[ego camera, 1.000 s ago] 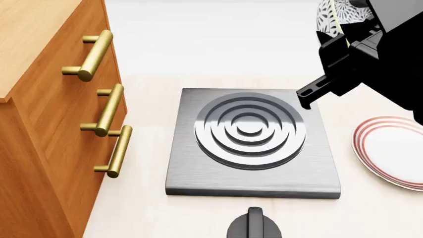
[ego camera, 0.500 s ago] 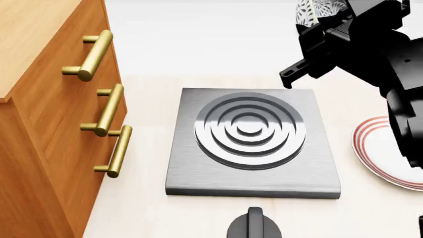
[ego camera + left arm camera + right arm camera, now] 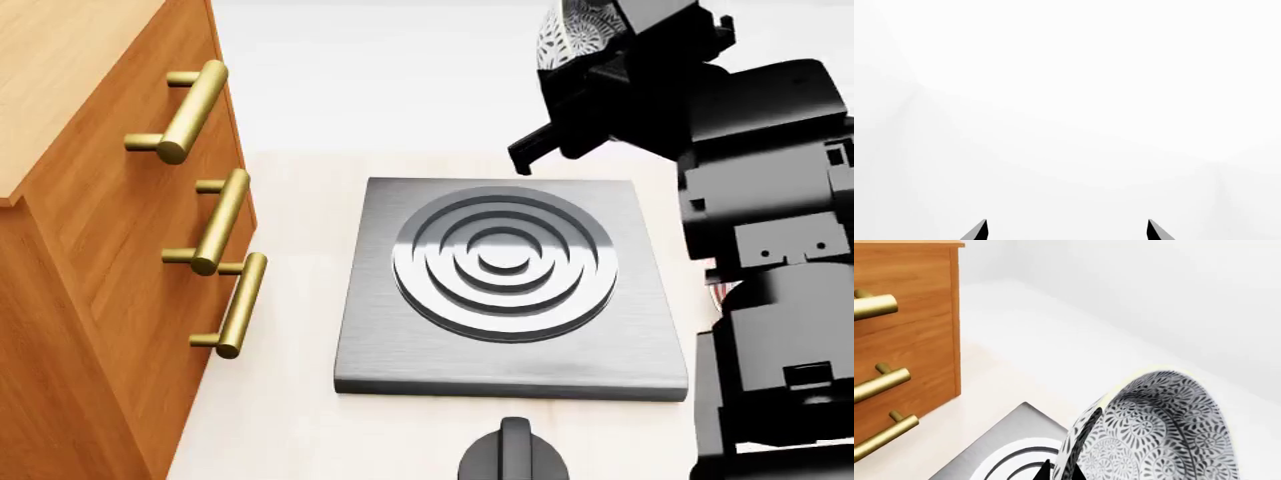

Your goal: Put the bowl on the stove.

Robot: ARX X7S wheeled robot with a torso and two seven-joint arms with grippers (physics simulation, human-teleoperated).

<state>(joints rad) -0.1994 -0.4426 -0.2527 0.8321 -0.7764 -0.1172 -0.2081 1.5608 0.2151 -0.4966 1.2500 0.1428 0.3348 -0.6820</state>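
A square dark grey stove (image 3: 507, 290) with one ringed burner sits flat on a pale counter (image 3: 294, 420). Above its far right corner, the black right gripper (image 3: 567, 60) holds the patterned bowl (image 3: 581, 30) in the air, jaws clamped on the bowl's rim, the bowl tipped on its side. A wooden cabinet (image 3: 94, 250) with brass handles (image 3: 214, 225) stands to the left. A black knob (image 3: 514, 455) lies just near of the stove. The left gripper (image 3: 1067, 231) faces blank white, its two fingertips apart and holding nothing.
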